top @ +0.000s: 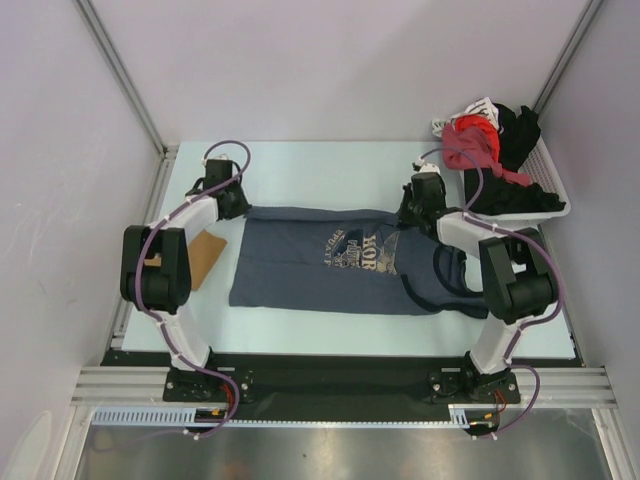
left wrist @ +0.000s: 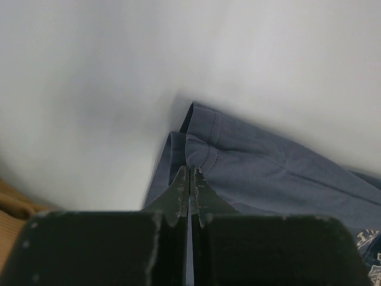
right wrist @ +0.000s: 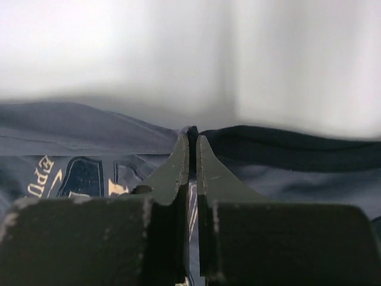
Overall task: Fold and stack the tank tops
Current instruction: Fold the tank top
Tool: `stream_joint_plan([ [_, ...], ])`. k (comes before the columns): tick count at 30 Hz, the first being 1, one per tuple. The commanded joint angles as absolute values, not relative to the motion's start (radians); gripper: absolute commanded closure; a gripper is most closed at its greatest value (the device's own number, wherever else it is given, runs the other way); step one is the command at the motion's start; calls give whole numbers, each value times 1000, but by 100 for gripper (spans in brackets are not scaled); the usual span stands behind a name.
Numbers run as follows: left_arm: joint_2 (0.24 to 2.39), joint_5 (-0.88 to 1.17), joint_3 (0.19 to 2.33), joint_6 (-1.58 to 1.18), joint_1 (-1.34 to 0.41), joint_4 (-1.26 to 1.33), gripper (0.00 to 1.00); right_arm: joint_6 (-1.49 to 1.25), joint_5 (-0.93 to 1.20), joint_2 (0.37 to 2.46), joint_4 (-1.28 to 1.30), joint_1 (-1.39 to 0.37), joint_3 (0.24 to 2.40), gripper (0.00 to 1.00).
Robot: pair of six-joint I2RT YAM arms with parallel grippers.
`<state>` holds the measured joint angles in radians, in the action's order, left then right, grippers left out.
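1. Blue tank top [top: 320, 265] lies flat mid-table [top: 330, 170]. Its long axis runs from left edge to right edge — hem to the left, neck and straps to the right.
2. Left gripper [top: 238, 205] sits at the top's far-left corner. The wrist view shows its fingers clenched on the doubled hem corner.
3. Right gripper [top: 415, 212] is on the same far edge, toward the strap end, with fingers pinched on the cloth at the dark trim.
4. Key relation: both pinches are on the far long edge, and the body of the cloth lies from the fingers toward the near edge. This looks like a fold along the long axis — far edge carried over to the near edge, arms moving in step.
5. Neither arm is nearer; each holds its own end.
6. Tan tank top [top: 205, 258] lies by the left edge, just beside the blue hem and partly under the left arm.
7. A basket [top: 545, 205] of clothes stands at the far-right corner.
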<state>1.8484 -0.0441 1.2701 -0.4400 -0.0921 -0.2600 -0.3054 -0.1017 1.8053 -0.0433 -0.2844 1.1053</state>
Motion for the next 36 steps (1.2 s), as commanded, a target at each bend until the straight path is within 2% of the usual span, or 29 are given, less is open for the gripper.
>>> stream_joint_plan([
  [1,1763,-61,1215,-465,-98,-207,100,-317,-126,1709,-136,-287,1034,100],
  [4,1740,-72,1167,-476,-98,-195,100,-321,-164,1663,-152,-316,954,100],
  [9,1666,-87,1069,-486,-98,-158,100,-331,-374,1530,-173,-399,825,100],
  [16,1568,-117,974,-503,-100,-146,100,-364,-414,1428,-144,-434,732,100],
  [30,1531,-138,855,-528,-101,-144,99,-446,-525,1416,-109,-558,632,99],
  [36,1555,-138,828,-528,-101,-136,99,-498,-558,1453,-81,-571,623,95],
])
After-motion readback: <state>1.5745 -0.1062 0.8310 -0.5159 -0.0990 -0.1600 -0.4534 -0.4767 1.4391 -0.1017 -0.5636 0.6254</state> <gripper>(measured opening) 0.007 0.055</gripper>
